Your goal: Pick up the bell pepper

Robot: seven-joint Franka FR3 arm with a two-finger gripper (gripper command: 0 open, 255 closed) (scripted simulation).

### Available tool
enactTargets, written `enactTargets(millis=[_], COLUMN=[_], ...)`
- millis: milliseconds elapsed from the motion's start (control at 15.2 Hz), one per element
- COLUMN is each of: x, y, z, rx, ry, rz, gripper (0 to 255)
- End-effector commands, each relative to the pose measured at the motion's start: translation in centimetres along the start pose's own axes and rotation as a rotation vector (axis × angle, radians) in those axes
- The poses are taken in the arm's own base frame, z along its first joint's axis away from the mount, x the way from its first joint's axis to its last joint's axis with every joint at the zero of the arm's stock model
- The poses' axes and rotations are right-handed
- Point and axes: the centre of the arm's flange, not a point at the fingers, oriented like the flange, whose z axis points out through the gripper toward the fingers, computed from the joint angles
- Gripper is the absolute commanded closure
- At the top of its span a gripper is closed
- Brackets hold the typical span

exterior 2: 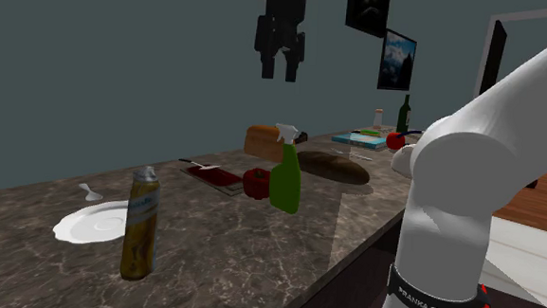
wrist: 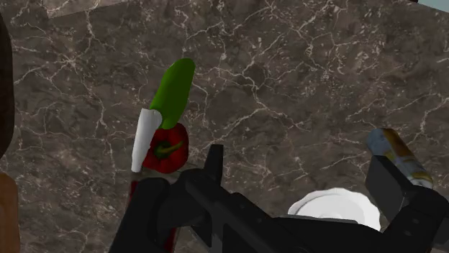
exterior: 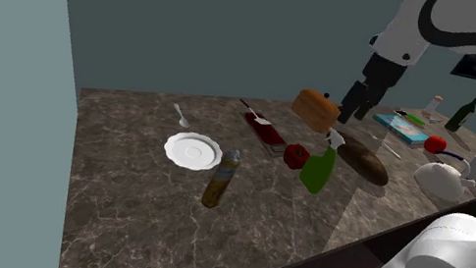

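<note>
While the gripper hangs above the counter, fingers spread, the green spray bottle hides part of the red bell pepper near its middle.

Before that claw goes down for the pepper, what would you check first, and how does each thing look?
1. Claw open and empty: ok, its fingers stand apart.
2. Red bell pepper in sight on the dark marbled counter: ok.
3. Pepper centred between the fingers: not ok; in the wrist view it sits off toward one finger.
4. Free space around the pepper: not ok; the green spray bottle with white nozzle stands close beside it.
5. Bottle touching the pepper: cannot tell.
</note>
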Motion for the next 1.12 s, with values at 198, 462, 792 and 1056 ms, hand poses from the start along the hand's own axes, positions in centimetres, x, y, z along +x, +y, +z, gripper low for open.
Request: enactTargets(millis=[198, 462, 792, 1056], x=[0.1, 0.6, 1.8, 3.3], y=[1.1, 2.7, 5.1, 7.1], z=[3.5, 8.0, 13.5, 17.6], rx=[-0.050, -0.118, -0.202, -0.269], ry=[0.034, 0.079, 0.135, 0.180], rz=[-0.084, -0.197, -0.337, -0.449], gripper=[0, 0, 0, 0])
